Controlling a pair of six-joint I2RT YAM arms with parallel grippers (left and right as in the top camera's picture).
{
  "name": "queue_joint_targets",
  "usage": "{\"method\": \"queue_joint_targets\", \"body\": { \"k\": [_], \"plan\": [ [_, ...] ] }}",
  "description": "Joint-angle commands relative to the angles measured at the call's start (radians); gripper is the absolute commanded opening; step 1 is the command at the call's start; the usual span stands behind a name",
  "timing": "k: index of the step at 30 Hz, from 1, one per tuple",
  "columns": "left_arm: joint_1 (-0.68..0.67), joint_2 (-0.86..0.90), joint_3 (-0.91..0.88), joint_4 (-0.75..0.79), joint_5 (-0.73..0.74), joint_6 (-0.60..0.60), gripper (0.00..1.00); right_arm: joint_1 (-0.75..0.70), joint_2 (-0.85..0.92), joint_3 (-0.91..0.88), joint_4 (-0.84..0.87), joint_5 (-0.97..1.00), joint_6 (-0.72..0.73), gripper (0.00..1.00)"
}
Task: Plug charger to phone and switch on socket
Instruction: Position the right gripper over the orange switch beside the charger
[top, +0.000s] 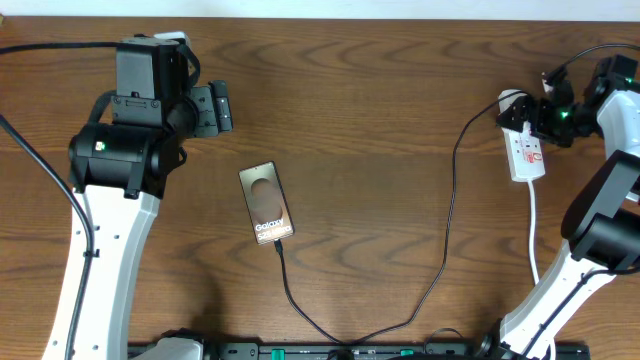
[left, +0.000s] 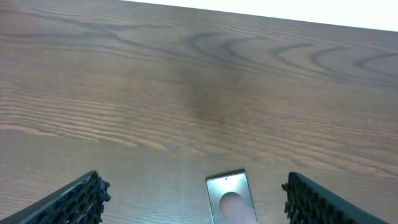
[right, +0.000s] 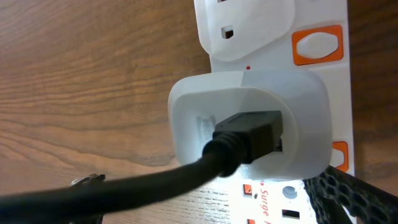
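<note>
The phone lies flat mid-table with white lettering at its near end; it also shows in the left wrist view. The charger cable runs from the phone's lower edge, loops along the front edge and climbs to the socket. In the right wrist view its black connector sits in a white plug head on the socket. My right gripper hovers over the strip's far end, fingers wide apart. My left gripper is open and empty, up-left of the phone.
The strip has orange switches along one side, and its white cord trails toward the table's front edge. The right arm's base stands beside that cord. The left arm stretches along the left side.
</note>
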Motion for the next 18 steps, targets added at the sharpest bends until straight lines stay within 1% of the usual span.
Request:
{"method": "queue_joint_targets", "body": {
  "k": [1, 5, 9, 18],
  "plan": [
    [-0.001, -0.003, 0.009, -0.002, -0.020, 0.017, 0.89, 0.034, 0.011, -0.042, 0.023, -0.079, 0.003, 0.99],
    [-0.001, -0.003, 0.009, -0.002, -0.021, 0.017, 0.89, 0.039, 0.011, -0.103, 0.075, -0.106, 0.032, 0.99],
    [-0.001, -0.003, 0.009, -0.002, -0.021, 0.017, 0.89, 0.042, 0.011, -0.140, 0.092, -0.150, 0.036, 0.99],
    [-0.001, -0.003, 0.009, -0.002, -0.020, 0.017, 0.89, 0.054, 0.011, -0.141, 0.093, -0.149, 0.036, 0.99]
  ]
}}
